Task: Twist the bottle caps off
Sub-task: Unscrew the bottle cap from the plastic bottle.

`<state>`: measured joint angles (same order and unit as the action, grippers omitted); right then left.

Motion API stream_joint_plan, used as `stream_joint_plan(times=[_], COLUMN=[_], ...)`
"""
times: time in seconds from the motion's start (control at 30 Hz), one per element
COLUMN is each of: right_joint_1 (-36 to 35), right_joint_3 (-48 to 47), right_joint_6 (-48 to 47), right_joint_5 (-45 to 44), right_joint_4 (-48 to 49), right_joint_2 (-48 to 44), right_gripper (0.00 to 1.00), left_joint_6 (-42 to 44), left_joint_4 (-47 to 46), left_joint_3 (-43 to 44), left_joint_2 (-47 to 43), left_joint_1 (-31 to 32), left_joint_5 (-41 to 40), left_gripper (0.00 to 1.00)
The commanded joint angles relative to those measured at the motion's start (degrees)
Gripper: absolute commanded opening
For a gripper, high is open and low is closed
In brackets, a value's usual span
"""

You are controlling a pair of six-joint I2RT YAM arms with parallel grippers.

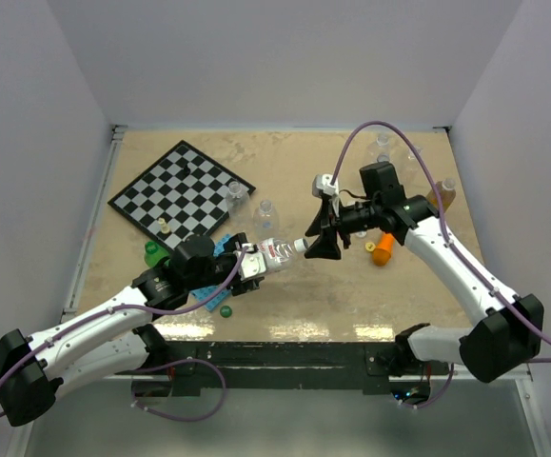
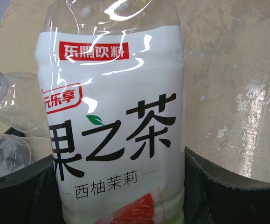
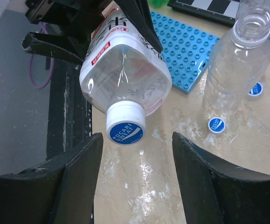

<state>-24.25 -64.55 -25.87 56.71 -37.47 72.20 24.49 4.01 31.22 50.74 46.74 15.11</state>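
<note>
Pale beige table [image 1: 351, 295] between white walls carries everything. Behind and to the left of the labelled bottle [image 1: 277, 253] lies the chessboard [image 1: 180, 188]. That labelled bottle hangs on its side above the table, its body clamped in the left gripper [image 1: 246, 262]. At its neck end the right gripper [image 3: 136, 144] stands open, one jaw on each side of the bottle cap [image 3: 125, 129], with a gap on both sides. The cap, white with a blue top, sits on the neck. Two loose caps [image 3: 216, 124], both blue, lie near the labelled bottle at the foot of an uncapped clear bottle [image 3: 237, 60].
</note>
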Motion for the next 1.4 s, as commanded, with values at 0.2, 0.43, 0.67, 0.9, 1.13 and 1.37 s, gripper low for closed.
stream_joint_plan(times=[0.2, 0.43, 0.67, 0.9, 1.13, 1.37], right_joint_1=[-0.3, -1.0, -2.0, -3.3, -6.2, -7.5], right_joint_3=[-4.9, -5.4, -5.2, -6.2, -10.7, -7.8], right_joint_6=[-2.3, -3.0, -3.0, -7.0, -29.2, -64.0], right_joint_5=[4.6, 5.0, 4.0, 3.6, -3.0, -13.5], right_joint_4=[-3.0, -3.7, -3.7, -6.3, -16.4, -16.3], right_joint_2=[2.6, 3.3, 3.5, 3.9, 4.1, -6.0], right_gripper=[0.56, 0.47, 0.35, 0.03, 0.0, 0.0], left_joint_6=[-0.9, -0.9, -1.1, -0.9, -1.0, -0.9], left_joint_4=[-2.3, -2.3, -2.3, -2.3, -2.2, -2.2], left_joint_3=[0.4, 0.4, 0.4, 0.5, 0.5, 0.4], left_joint_2=[-0.7, -0.7, -0.6, -0.7, -0.9, -1.0], left_joint_1=[-0.2, -0.1, -0.2, -0.1, -0.2, -0.2], left_joint_5=[0.2, 0.1, -0.1, -0.2, 0.2, 0.4], left_gripper=[0.0, 0.0, 0.0, 0.0, 0.0, 0.0])
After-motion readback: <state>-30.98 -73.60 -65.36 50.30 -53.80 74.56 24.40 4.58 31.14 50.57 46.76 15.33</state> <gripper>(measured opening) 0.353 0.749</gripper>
